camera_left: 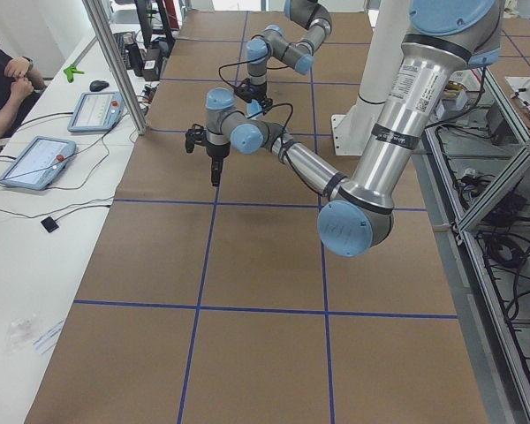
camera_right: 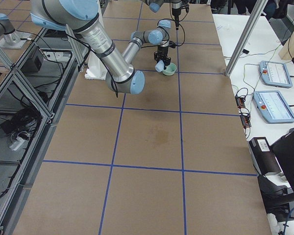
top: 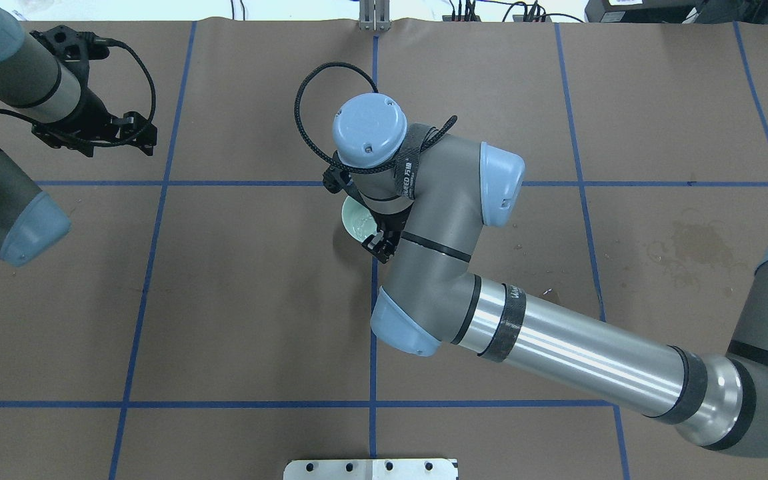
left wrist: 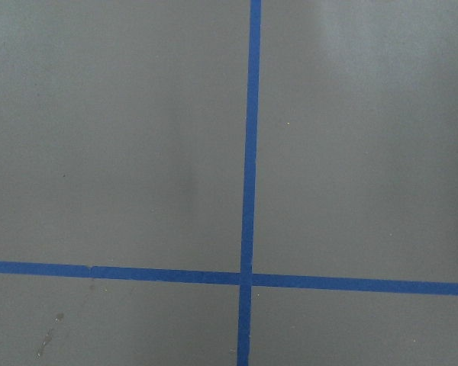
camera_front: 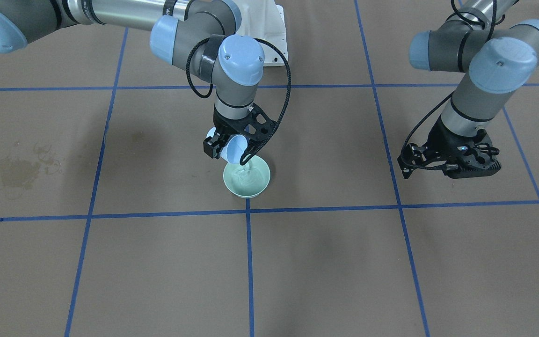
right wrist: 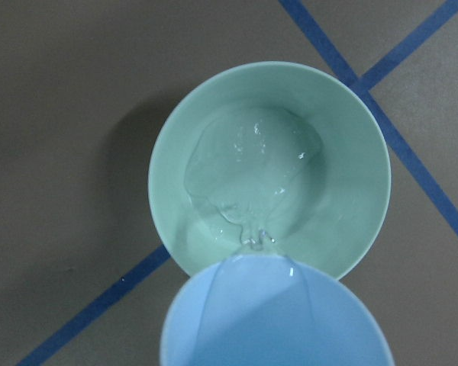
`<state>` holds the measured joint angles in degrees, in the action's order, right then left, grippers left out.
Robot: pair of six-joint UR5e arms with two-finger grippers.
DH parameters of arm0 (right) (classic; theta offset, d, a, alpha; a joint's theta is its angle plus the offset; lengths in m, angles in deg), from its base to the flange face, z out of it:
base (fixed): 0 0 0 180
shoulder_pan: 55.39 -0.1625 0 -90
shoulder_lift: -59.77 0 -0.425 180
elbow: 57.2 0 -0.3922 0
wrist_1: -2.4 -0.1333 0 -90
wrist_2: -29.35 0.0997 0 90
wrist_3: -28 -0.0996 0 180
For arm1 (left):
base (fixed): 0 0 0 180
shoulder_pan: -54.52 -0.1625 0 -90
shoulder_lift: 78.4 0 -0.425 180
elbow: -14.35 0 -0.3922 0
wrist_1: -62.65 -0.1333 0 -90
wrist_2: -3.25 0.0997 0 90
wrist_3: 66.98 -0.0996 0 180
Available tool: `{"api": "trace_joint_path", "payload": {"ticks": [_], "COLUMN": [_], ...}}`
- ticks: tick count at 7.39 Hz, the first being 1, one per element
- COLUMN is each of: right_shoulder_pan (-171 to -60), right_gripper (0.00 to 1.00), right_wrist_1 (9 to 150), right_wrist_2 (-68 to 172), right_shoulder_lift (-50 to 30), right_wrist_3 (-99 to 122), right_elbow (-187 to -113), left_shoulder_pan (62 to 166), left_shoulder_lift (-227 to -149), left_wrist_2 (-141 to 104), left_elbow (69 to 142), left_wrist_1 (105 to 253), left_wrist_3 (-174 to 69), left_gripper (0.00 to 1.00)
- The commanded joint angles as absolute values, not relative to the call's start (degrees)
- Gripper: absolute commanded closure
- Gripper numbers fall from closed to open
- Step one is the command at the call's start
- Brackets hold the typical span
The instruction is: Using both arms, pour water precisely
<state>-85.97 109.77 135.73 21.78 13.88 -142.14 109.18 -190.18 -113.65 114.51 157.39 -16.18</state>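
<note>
Streaming from cup [right wrist: 275,316] in R fingers [camera_front: 212,149], water [right wrist: 248,171] hits bowl [right wrist: 359,145].

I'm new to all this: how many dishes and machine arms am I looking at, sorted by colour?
Mint-green bowl: 1
Light-blue cup: 1
Grey arms: 2, the right arm and the left arm
Total: 4

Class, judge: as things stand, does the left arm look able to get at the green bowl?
Probably yes, from the side: bare table lies between the left gripper and the bowl. The right gripper and its cup block the top.
</note>
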Motion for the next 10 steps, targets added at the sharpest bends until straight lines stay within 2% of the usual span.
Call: {"api": "trace_joint_path", "payload": {"ticks": [1, 6, 8, 10], "right_shoulder_pan": [-86.06, -86.41, -86.68, -88.86], "right_gripper": [1.00, 1.00, 1.00, 1.00], "right_wrist_1": [112.34, 114.90, 107.22, 95.36], "right_wrist_2": [135.53, 135.17, 135.00, 135.09], "right_shoulder_lift": [23.20, 24.09, 22.96, 15.78], "right_wrist_3": [16.56, 18.60, 16.68, 13.25], "right_elbow": [-141.41, -141.05, -141.31, -147.25], "left_shoulder_pan": [109.18, 109.10, 109.10, 109.10], "left_shoulder_lift": [-190.20, -190.37, -190.55, -190.46], "left_wrist_2": [-113.65, -113.65, -113.65, -113.65], "left_elbow": [114.46, 114.46, 114.46, 114.46], "left_wrist_1": [157.39, 157.48, 157.66, 157.66], "left_wrist_3": [-16.18, -16.09, -16.01, -16.01], "left_gripper": [0.00, 0.00, 0.00, 0.00]}}
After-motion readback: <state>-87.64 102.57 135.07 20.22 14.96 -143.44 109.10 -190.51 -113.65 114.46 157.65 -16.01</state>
